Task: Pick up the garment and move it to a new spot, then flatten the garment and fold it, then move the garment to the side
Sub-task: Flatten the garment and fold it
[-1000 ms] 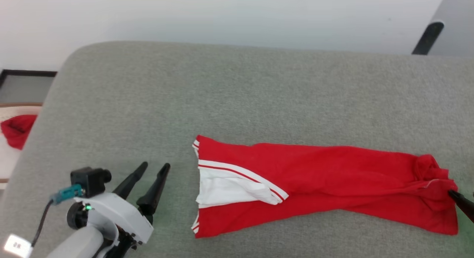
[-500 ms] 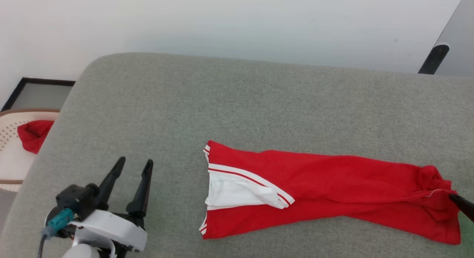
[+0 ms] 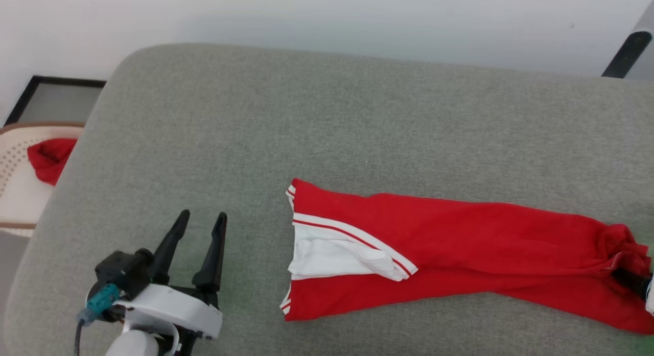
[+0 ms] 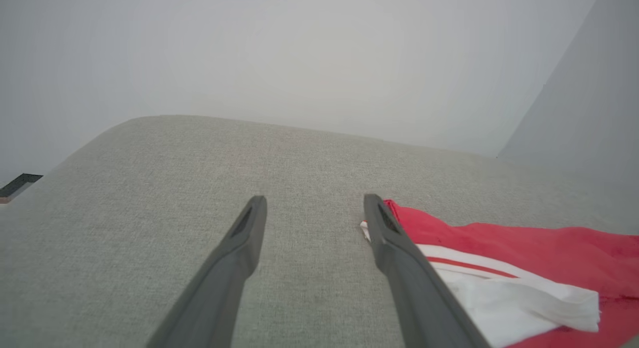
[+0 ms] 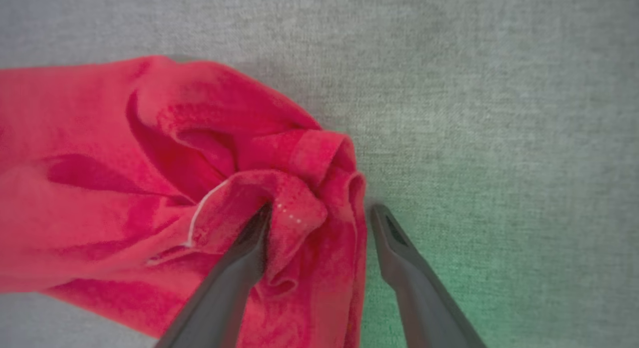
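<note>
The garment [image 3: 460, 243] is lying roughly folded lengthwise on the grey surface [image 3: 255, 116]; the left gripper [image 3: 203, 214] is hovering spread, empty; the right gripper [image 5: 320, 208] is straddling its bunched end, unclosed; tidier folding and side-placing are seemingly remaining.

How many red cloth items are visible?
2: the garment lying on the grey surface, and a small red scrap off its left edge. Others may be hidden.

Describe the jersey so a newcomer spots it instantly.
Find the big grey cushion; on its near right part lies a long red jersey. Its white sleeve with striped trim sets it apart from the small plain red scrap off the cushion's left edge.
</note>
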